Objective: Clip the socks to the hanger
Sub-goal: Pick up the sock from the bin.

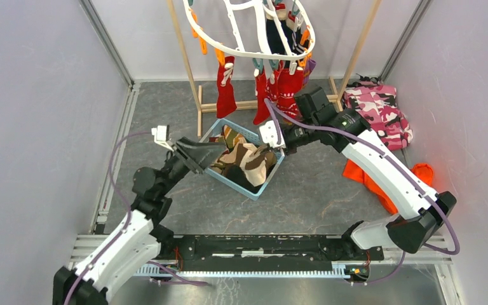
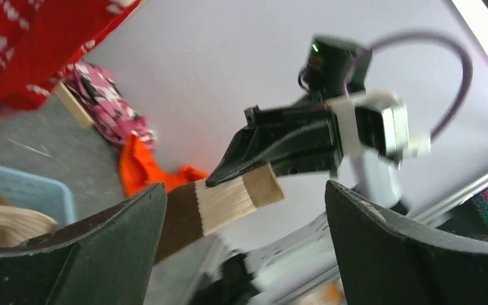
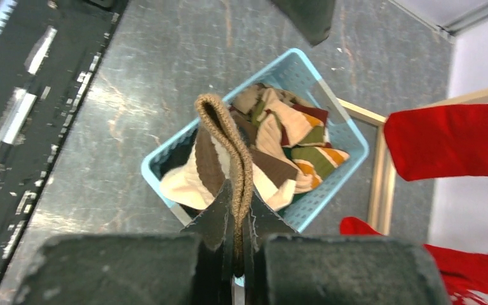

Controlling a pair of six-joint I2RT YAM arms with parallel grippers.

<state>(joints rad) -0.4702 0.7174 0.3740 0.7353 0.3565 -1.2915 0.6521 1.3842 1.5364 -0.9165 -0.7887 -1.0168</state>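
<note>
Right claw [image 3: 236, 190] is clamped tight on the brown-beige sock [image 3: 227, 133]. The cuff is folded double between the fingers, with the loop sticking out past the tips. The sock is held just above the basket [image 3: 330, 114], which sits on the desk [image 1: 318, 190]. Its tail drops toward the pile inside, and I can't tell if it's fully free of it.

Left claw [image 2: 244, 190] is spread wide and empty at the basket's left side. The sock's cuff end pokes into the gap between its fingers and runs behind one of them; contact unclear.

My read: the right claw pinches the cuff edge-on to present a thin, flat edge the left claw can grip. The left claw stays wide so it can grasp the sock.

Hanger [image 1: 241, 44] hangs above and beyond the basket. Red socks [image 1: 226, 86] are already clipped along its near rim and more socks lie in the basket, so the task is partway done.

Likely next: hand the sock over to the left claw above the basket.

Risks: the soft ribbed fabric could slip from the pinch, and the tail could snag the pile and pull others out.
</note>
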